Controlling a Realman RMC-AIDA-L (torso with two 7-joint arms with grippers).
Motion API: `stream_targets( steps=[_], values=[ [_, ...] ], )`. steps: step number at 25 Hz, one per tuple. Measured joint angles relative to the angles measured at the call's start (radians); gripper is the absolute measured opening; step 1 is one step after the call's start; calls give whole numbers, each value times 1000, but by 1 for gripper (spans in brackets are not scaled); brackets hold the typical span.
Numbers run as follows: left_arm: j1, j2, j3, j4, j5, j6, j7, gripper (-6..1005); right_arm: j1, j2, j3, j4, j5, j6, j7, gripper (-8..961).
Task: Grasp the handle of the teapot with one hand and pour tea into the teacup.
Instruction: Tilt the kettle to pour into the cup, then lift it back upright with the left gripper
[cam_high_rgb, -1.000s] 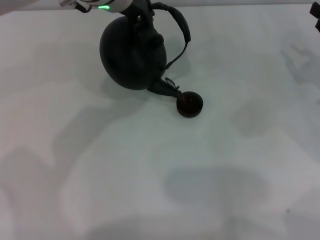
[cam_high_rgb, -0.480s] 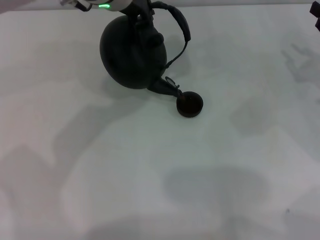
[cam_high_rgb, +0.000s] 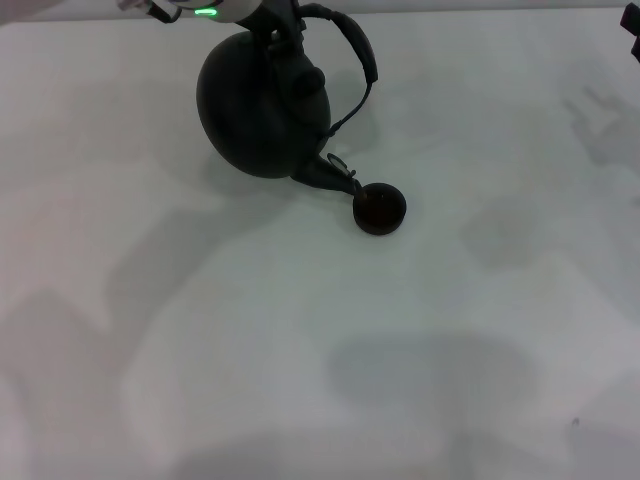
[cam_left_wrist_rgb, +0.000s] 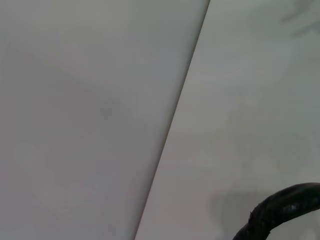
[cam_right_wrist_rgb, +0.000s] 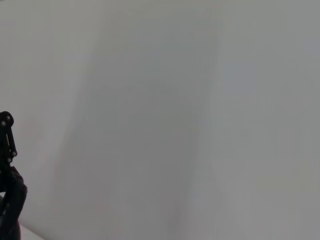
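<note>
The black teapot (cam_high_rgb: 262, 105) hangs tilted at the back of the white table, lid side turned right. Its short spout (cam_high_rgb: 328, 175) points down at the small black teacup (cam_high_rgb: 380, 209), with the tip just above the cup's far-left rim. The arched handle (cam_high_rgb: 358, 45) sticks out to the right. My left gripper (cam_high_rgb: 283, 22) comes in from the top edge under a green light and is shut on the handle near the pot's top. A piece of the wrapped handle (cam_left_wrist_rgb: 280, 211) shows in the left wrist view. My right gripper (cam_high_rgb: 634, 40) is parked at the far right edge.
The white table (cam_high_rgb: 300, 350) carries only soft shadows in front of and to the right of the cup. Its back edge runs just behind the teapot. A black linkage (cam_right_wrist_rgb: 9, 180) shows at the edge of the right wrist view against a plain wall.
The teapot has hardly moved in my left gripper. The teacup and the right arm have not moved.
</note>
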Motion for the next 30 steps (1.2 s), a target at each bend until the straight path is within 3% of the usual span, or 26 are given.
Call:
stream_targets(
  steps=[30],
  values=[
    [-39, 1, -3, -43, 2, -4, 2, 124, 9, 0, 0, -7, 0, -8, 0, 318]
  ],
)
